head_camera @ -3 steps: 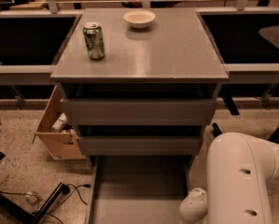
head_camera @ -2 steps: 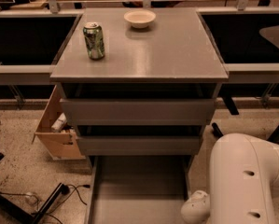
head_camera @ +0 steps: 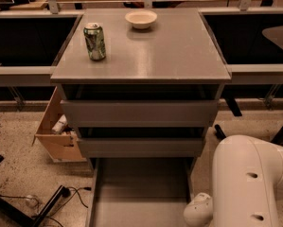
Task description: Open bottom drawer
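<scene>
The grey cabinet has three drawers. The bottom drawer [head_camera: 141, 193] stands pulled out toward me, its plain grey shallow tray showing and bare; its front lies below the frame edge. The mid drawer front [head_camera: 141, 147] and the top drawer front [head_camera: 138, 113] sit above it, further in. My white arm [head_camera: 247, 183] fills the lower right, with a rounded joint [head_camera: 198, 211] next to the tray's right side. The gripper is out of view below the frame.
A green soda can [head_camera: 95, 41] and a white bowl [head_camera: 141, 19] stand on the cabinet top [head_camera: 169, 51]. A cardboard box [head_camera: 56, 131] with items sits on the floor at left. Cables [head_camera: 60, 195] lie on the floor at lower left.
The arm has shifted slightly to the right and down. The drawer tray stays as it was.
</scene>
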You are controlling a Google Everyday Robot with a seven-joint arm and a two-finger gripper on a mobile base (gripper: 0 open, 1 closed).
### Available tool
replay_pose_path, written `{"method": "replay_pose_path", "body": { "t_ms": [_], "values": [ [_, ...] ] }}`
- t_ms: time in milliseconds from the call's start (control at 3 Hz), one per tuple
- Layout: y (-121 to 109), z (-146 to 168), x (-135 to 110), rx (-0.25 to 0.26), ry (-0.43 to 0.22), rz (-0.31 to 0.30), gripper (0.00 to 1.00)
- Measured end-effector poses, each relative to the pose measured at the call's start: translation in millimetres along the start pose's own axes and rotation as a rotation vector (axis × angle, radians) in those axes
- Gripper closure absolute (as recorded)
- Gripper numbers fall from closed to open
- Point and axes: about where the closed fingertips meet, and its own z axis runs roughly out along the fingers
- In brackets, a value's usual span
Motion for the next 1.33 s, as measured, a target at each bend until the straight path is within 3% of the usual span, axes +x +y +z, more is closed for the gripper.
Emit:
{"method": "replay_pose_path", "body": {
  "t_ms": [667,1000,1333],
  "values": [
    [0,0,0,0.000,0.000,0.000,0.05],
    [3,-18,2,0.016,-0.029,-0.029,0.00],
    [18,-57,-6,0.067,-0.052,-0.095,0.00]
  ]
}}
